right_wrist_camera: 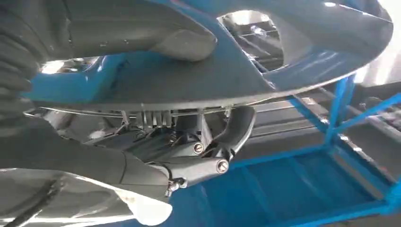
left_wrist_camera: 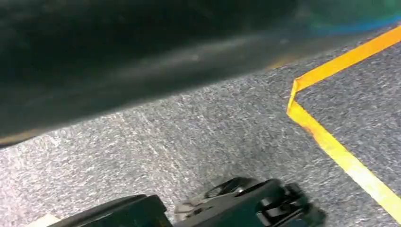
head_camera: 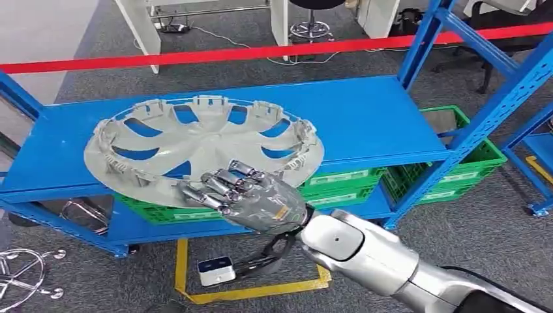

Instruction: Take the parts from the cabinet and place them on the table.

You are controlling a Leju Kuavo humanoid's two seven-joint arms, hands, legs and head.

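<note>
Step in hand: the pick. The wheel cover is a big silver hubcap, inner side up, on the blue shelf of the cabinet, with its near rim overhanging the front edge. The right hand is on that near rim: fingers curl over the top of it, and the right wrist view shows the thumb hooked up under the rim from below, so the hand is clamped on the cover's edge rather than spread. I read it as a grip that is on, but the far side of the cover looks to be resting on the shelf, so it is not lifted clear yet. Left hand: cannot tell its state (the left wrist view gives carpet and yellow floor tape, blurred). Green crates sit on the lower shelf below. Next move, as I judge it: lift the near edge enough to free the clips on the rim, draw the cover out towards the robot, keep it roughly level, then turn towards the bench. Risks: it is a one-handed edge grip on a wide, light disc, so it will want to droop or twist about the pinch; the blue upright on the right is near the sweep path.
</note>
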